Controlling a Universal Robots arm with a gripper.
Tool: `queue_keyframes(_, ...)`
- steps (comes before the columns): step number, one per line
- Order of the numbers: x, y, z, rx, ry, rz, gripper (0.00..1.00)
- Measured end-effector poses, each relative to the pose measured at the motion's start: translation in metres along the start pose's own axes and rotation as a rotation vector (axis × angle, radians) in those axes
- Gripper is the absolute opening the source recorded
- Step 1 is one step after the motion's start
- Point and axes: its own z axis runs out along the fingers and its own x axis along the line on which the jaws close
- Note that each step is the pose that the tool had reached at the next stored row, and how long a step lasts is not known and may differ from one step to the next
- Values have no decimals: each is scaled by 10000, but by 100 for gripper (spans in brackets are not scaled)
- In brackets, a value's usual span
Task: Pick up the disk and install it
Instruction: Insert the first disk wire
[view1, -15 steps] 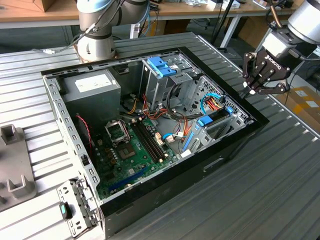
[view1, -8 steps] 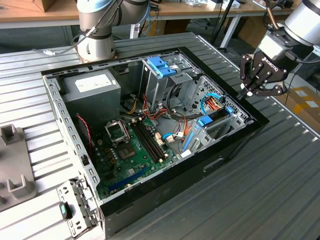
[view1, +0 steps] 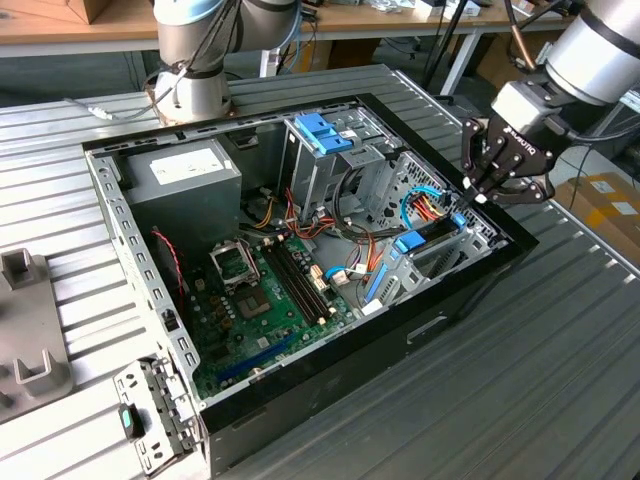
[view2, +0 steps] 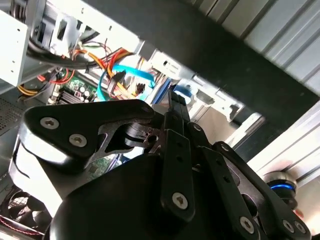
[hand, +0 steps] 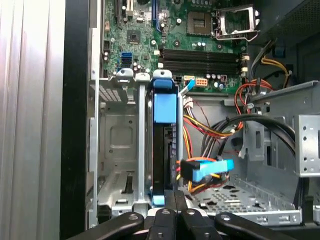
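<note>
Black linkage fingers of the gripper sit closest to the lens in both wrist views, drawn together tip to tip, pinched shut just off the near end of the disk. They do not clamp its edge.

Disk: flat drive framed by bright blue plastic rails, standing on edge inside a slot of the silver metal drive bay, blue tab uppermost at the far end. Seated in the bay, not loose on the table.

Exterior view: gripper reaches down over the open black desktop computer case at the exterior view's right corner, fingertips near the blue-railed disk.

Beside the disk, a light-blue flat data cable with orange and yellow wires. Green motherboard covers the case floor; grey power-supply box at the back corner; blue plastic bracket tops the tall metal cage.
</note>
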Motion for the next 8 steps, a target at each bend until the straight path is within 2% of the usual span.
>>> queue_keyframes(1,-1,45,13,1,0,0,11)
queue_keyframes(2,-2,59,24,2,-2,0,11)
queue_keyframes(8,-17,75,93,1,4,-1,11)
